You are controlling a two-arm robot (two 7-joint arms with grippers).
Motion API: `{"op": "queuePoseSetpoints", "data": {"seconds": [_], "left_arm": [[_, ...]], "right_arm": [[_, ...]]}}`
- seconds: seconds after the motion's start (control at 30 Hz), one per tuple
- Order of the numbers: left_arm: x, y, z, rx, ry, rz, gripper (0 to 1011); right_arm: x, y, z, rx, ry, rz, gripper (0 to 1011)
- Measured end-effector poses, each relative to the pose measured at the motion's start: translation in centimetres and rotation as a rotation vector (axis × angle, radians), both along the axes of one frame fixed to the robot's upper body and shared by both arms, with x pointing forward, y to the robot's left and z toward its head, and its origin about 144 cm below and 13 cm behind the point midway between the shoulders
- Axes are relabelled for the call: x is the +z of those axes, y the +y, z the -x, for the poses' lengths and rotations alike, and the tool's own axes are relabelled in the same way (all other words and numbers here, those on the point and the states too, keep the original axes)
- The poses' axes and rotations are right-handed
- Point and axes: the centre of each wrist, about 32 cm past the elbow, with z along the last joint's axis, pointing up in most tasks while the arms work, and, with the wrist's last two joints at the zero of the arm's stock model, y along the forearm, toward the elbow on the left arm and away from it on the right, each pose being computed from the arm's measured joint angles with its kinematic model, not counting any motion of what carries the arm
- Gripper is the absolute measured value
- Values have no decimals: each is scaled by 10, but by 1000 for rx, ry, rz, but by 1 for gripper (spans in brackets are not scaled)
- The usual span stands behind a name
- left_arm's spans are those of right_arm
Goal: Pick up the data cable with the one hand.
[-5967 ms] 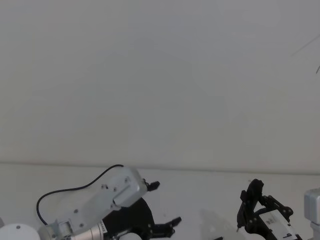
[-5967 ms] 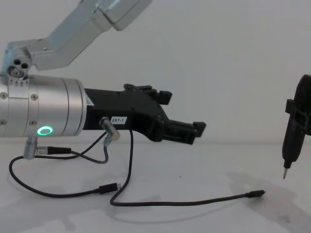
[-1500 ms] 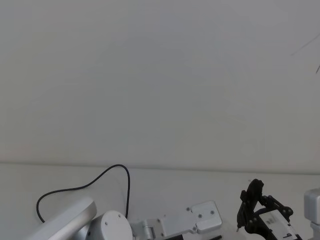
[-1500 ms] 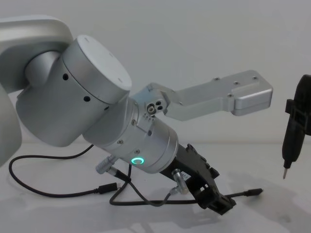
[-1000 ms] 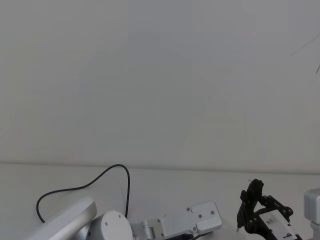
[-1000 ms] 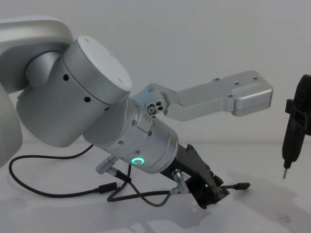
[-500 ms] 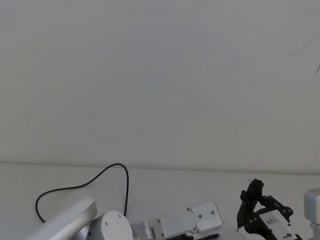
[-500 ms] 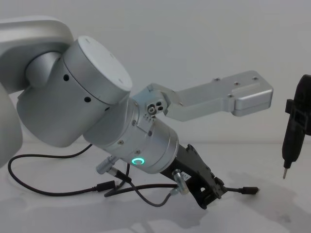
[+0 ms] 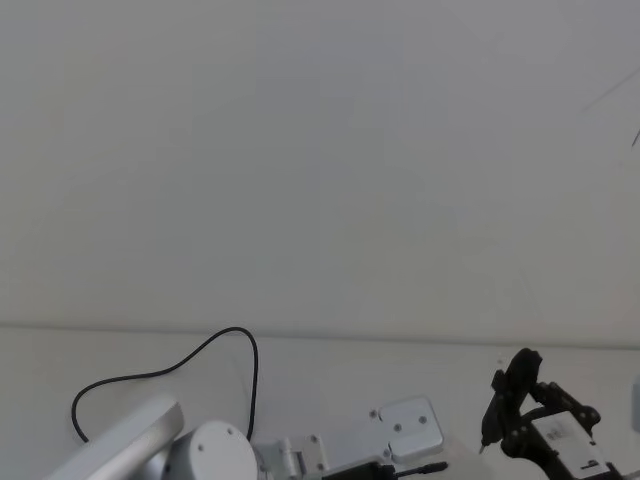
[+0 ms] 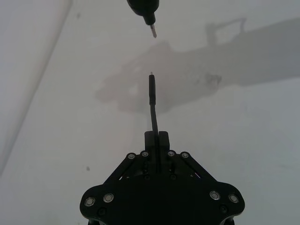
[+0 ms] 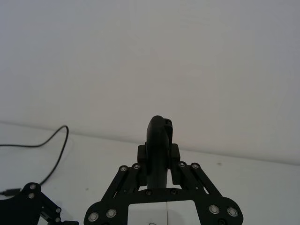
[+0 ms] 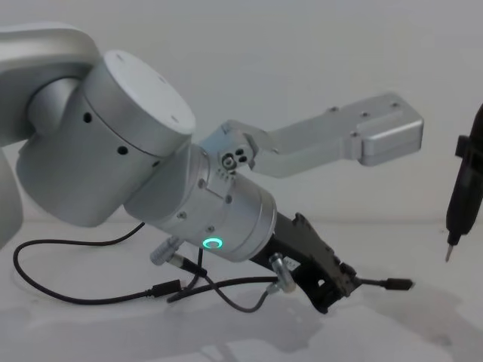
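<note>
Black on black: you had the left claw [image 12: 341, 284] clamped on the data cable [image 12: 375, 283] just behind its slim plug. The plug stuck out past the fingertips and hung clear of the table [image 12: 423, 332], while the rest of the cable trailed back under the wrist and down to the table.

The hold looked thin to me. A cable this fine could slide out between the jaws if the trailing length pulled taut as you lifted. That length ran close by the same cable's other, silver-tipped plug [image 12: 90, 300] and the short grey wire [image 12: 249, 303], so either might snag and get dragged along. From the left wrist, the plug pointed straight at the metal tip of the pointed tool [image 12: 462, 197] — push forward and they could knock.

The right claw [image 11: 159, 151] was closed on that tool, off to the right.

By my count there were two claws, one tool, one black cable and one grey wire.
</note>
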Motion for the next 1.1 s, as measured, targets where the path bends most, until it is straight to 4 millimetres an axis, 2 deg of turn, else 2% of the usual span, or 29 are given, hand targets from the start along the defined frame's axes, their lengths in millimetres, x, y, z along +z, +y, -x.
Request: {"op": "queuePoseSetpoints", "data": {"seconds": [0.6,1.1], "left_arm": [[18,24,7,-85,-11,125,47],[24,32,11,-107,-14,154,47]], "right_arm": [[22,-12,15,1,-12,-184,268],[34,-19,25,5,10,-238,268]]}}
